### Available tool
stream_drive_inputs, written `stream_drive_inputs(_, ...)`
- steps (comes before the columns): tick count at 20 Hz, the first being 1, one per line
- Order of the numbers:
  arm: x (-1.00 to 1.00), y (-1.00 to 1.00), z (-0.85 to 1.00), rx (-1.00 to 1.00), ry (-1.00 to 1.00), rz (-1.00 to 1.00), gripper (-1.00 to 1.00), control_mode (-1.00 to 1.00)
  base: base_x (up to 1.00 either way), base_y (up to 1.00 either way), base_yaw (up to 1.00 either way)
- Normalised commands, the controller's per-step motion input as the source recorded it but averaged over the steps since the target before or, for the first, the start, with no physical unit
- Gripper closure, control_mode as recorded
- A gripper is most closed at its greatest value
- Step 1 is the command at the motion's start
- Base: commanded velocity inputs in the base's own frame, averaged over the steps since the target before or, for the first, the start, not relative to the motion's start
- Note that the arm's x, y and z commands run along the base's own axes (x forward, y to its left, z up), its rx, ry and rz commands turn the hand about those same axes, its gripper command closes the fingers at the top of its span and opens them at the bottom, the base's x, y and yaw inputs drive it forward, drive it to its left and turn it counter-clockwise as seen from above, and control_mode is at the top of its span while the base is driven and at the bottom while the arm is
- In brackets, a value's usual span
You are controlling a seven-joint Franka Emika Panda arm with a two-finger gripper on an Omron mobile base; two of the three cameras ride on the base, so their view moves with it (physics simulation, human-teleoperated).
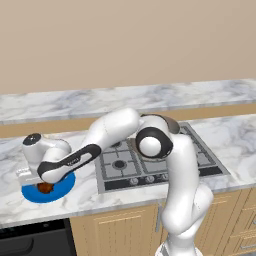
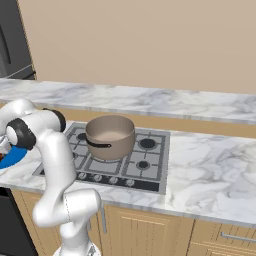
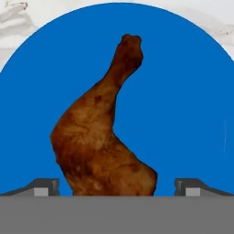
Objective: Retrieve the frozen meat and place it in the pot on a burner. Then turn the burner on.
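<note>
Beige wall runs behind a long marble counter point(image 1: 220, 130) with a raised marble ledge at the back and tan wood cabinet fronts below. One cooktop point(image 2: 145, 165) is set into the counter, grey with dark grates; a row of round knobs lines its front strip. One arm reaches from the base out to the robot's left, elbow high, hand turned down over the counter's left stretch. One pot point(image 2: 110, 136), tan-brown with a pale inside and a dark curved handle facing front, sits on the cooktop's middle in the right base view; four burners, two on each side, stand bare. One blue plate point(image 1: 62, 187) lies flat on the counter left of the cooktop, near the front edge, apart from the cooktop's rim. One frozen meat point(image 3: 100, 141), a reddish-brown drumstick, lies on the plate, thin end pointing up in the hand view and thick end low between the finger tips; it also shows as a small brown lump under the hand in the left base view. One tool point(image 3: 117, 188) hangs directly above the meat, its two dark tips spread wide, one on each side of the thick end with blue plate showing between each tip and the meat; nothing is gripped. Bare marble lies to the right of the cooktop, with open room there; a dark appliance front sits below the counter at the left.
</note>
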Motion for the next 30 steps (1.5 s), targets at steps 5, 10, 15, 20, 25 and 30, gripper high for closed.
stream_drive_inputs(5, 0.00, 0.00, -0.11, 0.00, 0.00, 0.00, -1.00, -1.00, 0.00, 0.00, 0.00)
stream_drive_inputs(10, 0.00, 0.00, -0.06, 0.00, 0.00, 0.00, -1.00, -1.00, 0.00, 0.00, 0.00)
stream_drive_inputs(15, 0.00, 0.00, -0.20, 0.00, 0.00, 0.00, -1.00, -1.00, 0.00, 0.00, 0.00)
stream_drive_inputs(20, 0.00, 0.00, -0.08, 0.00, 0.00, 0.00, -1.00, -1.00, 0.00, 0.00, 0.00)
stream_drive_inputs(25, 0.00, 0.00, -0.06, 0.00, 0.00, 0.00, 1.00, -1.00, 0.00, 0.00, 0.00)
stream_drive_inputs(30, 0.00, -0.01, 0.00, 0.00, 0.00, 0.00, 1.00, -1.00, 0.00, 0.00, 0.00)
